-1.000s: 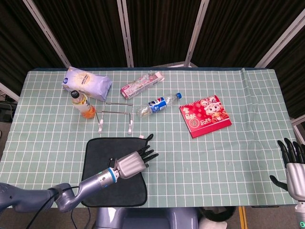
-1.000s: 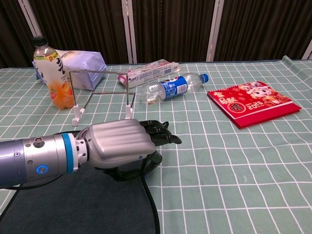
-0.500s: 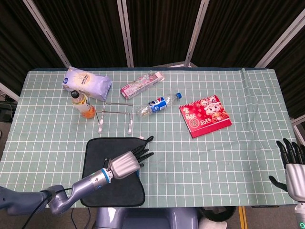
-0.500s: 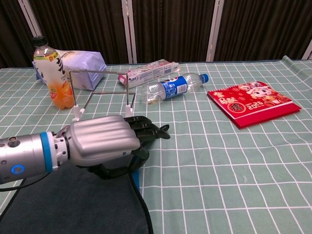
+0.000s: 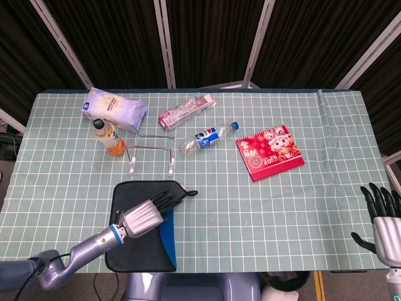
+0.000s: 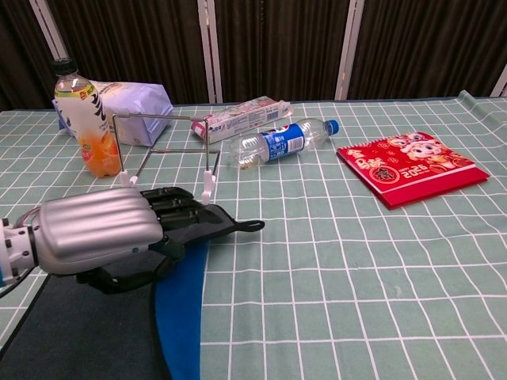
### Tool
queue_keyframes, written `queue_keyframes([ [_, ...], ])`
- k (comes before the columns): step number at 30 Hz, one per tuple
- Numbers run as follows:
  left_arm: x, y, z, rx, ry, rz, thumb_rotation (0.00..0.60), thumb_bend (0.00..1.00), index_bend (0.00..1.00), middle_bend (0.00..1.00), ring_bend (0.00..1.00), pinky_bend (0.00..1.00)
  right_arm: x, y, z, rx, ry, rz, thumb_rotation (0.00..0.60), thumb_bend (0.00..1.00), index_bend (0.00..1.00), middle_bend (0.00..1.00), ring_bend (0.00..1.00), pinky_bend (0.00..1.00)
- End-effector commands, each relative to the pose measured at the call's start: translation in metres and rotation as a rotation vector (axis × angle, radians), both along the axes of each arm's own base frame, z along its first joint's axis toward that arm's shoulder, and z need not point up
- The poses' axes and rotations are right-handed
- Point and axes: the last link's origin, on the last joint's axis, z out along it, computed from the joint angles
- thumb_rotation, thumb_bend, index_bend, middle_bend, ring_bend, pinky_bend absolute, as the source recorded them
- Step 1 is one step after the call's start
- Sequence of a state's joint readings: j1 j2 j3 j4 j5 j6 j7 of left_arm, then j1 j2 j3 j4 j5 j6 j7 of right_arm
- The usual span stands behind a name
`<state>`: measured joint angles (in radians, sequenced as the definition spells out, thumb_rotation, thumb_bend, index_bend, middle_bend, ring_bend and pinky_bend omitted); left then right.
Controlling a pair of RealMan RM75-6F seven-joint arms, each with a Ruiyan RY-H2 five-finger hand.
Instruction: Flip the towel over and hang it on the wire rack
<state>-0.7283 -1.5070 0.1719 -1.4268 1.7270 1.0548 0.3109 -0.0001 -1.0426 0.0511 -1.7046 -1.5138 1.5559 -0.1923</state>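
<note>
Nearest, the left hand (image 5: 143, 216) grips the right edge of the dark towel (image 5: 128, 248), folding it over so a blue underside (image 6: 181, 317) shows. Beyond stands the wire rack (image 5: 151, 152), then an orange drink bottle (image 5: 108, 137) and a lying bottle with a Pepsi-style label (image 5: 208, 136). Right hand (image 5: 383, 221) hangs spread wide, holding nothing. Other writing is illegible.

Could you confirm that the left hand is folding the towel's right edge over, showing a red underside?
Not quite: the underside is blue, not red, as the chest view shows. The left hand is indeed folding the right edge of the towel over.
</note>
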Motion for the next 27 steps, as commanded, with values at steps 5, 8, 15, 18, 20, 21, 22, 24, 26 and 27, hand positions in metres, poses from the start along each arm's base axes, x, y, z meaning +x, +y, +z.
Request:
queue_keyframes([
  [5, -0.030, -0.010, 0.018, 0.016, 0.006, 0.028, 0.600, 0.55, 0.69, 0.00, 0.00, 0.00, 0.002, 0.002, 0.000, 0.003, -0.003, 0.010, 0.600, 0.00, 0.03, 0.00, 0.00, 0.00],
  [8, -0.043, -0.015, 0.023, 0.023, 0.015, 0.034, 0.600, 0.55, 0.69, 0.00, 0.00, 0.00, 0.003, 0.003, -0.001, 0.004, -0.004, 0.014, 0.600, 0.00, 0.03, 0.00, 0.00, 0.00],
  [15, -0.068, -0.021, 0.028, 0.044, 0.027, 0.072, 0.600, 0.55, 0.69, 0.00, 0.00, 0.00, 0.005, 0.004, -0.002, 0.008, -0.004, 0.026, 0.600, 0.00, 0.03, 0.00, 0.00, 0.00],
  [18, -0.078, -0.024, 0.032, 0.053, 0.019, 0.093, 0.600, 0.55, 0.69, 0.00, 0.00, 0.00, 0.007, 0.006, -0.001, 0.007, -0.006, 0.032, 0.600, 0.00, 0.03, 0.00, 0.00, 0.00],
  [20, -0.086, -0.027, 0.036, 0.058, 0.007, 0.115, 0.600, 0.55, 0.69, 0.00, 0.00, 0.00, 0.008, 0.007, -0.001, 0.005, -0.008, 0.038, 0.600, 0.00, 0.03, 0.00, 0.00, 0.00],
  [21, -0.089, -0.027, 0.039, 0.060, 0.003, 0.123, 0.600, 0.55, 0.69, 0.00, 0.00, 0.00, 0.008, 0.008, -0.001, 0.004, -0.009, 0.040, 0.600, 0.00, 0.03, 0.00, 0.00, 0.00],
  [22, -0.093, -0.028, 0.042, 0.067, 0.000, 0.130, 0.600, 0.55, 0.69, 0.00, 0.00, 0.00, 0.008, 0.008, 0.000, 0.002, -0.009, 0.043, 0.600, 0.00, 0.03, 0.00, 0.00, 0.00],
  [24, -0.098, -0.027, 0.046, 0.079, -0.005, 0.139, 0.600, 0.55, 0.69, 0.00, 0.00, 0.00, 0.009, 0.009, 0.000, 0.001, -0.010, 0.047, 0.600, 0.00, 0.03, 0.00, 0.00, 0.00],
  [26, -0.101, -0.026, 0.048, 0.086, -0.005, 0.142, 0.600, 0.55, 0.69, 0.00, 0.00, 0.00, 0.009, 0.009, 0.000, 0.003, -0.010, 0.049, 0.600, 0.00, 0.03, 0.00, 0.00, 0.00],
  [27, -0.102, -0.025, 0.049, 0.088, -0.006, 0.140, 0.600, 0.55, 0.70, 0.00, 0.00, 0.00, 0.009, 0.009, 0.000, 0.004, -0.010, 0.050, 0.600, 0.00, 0.03, 0.00, 0.00, 0.00],
])
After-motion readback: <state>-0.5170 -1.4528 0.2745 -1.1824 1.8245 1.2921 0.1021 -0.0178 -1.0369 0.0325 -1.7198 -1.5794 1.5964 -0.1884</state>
